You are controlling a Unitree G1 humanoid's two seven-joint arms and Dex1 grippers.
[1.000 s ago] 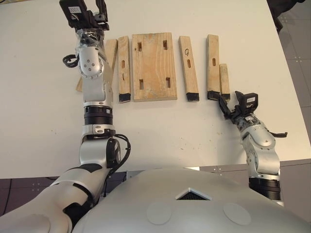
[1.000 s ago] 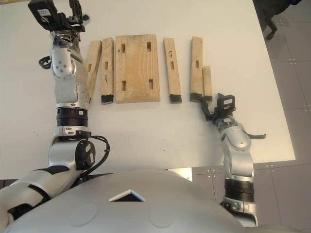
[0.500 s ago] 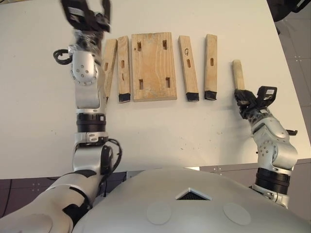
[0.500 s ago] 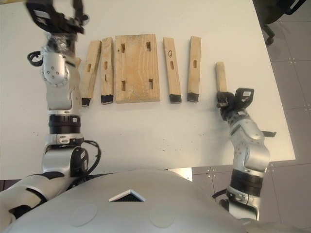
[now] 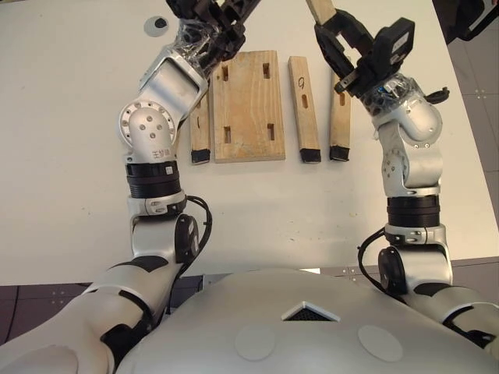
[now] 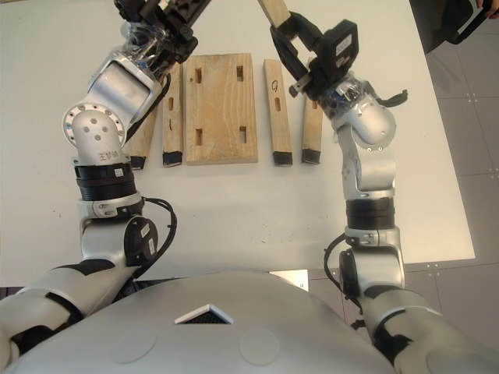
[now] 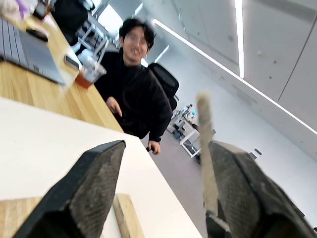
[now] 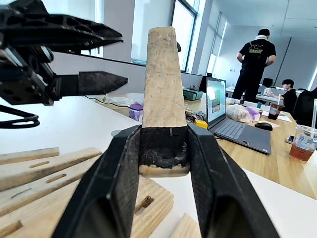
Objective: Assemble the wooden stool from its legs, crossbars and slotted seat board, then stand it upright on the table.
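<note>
Holding a crossbar (image 5: 320, 8) clear of the desk (image 5: 70, 140) is judged to be the step in hand, and no joint is made yet. Eye views: the seat board (image 5: 246, 105) lies flat at 12 o'clock on the desk, slots upward, with the legs (image 6: 171, 109) flat beside it, two at its 9 o'clock and two at its 3 o'clock. The right gripper (image 5: 334, 25) hangs over the board's 1 o'clock corner with the crossbar in it. The left gripper (image 5: 212, 9) hangs over the 11 o'clock corner, facing it. Left wrist view: the left gripper's fingers (image 7: 84, 198) stand wide apart with nothing between them, and the crossbar, blurred, rises close to one finger. Right wrist view: the right gripper is clamped on the crossbar near one end, a finger pressed on each flank, and the left gripper beyond it is spread apart. This view supplies the grasp detail that the eye views cut off at their upper edge, and the eye views supply the layout of the parts. The next move probably calls for handing the crossbar over to the left gripper.
</note>
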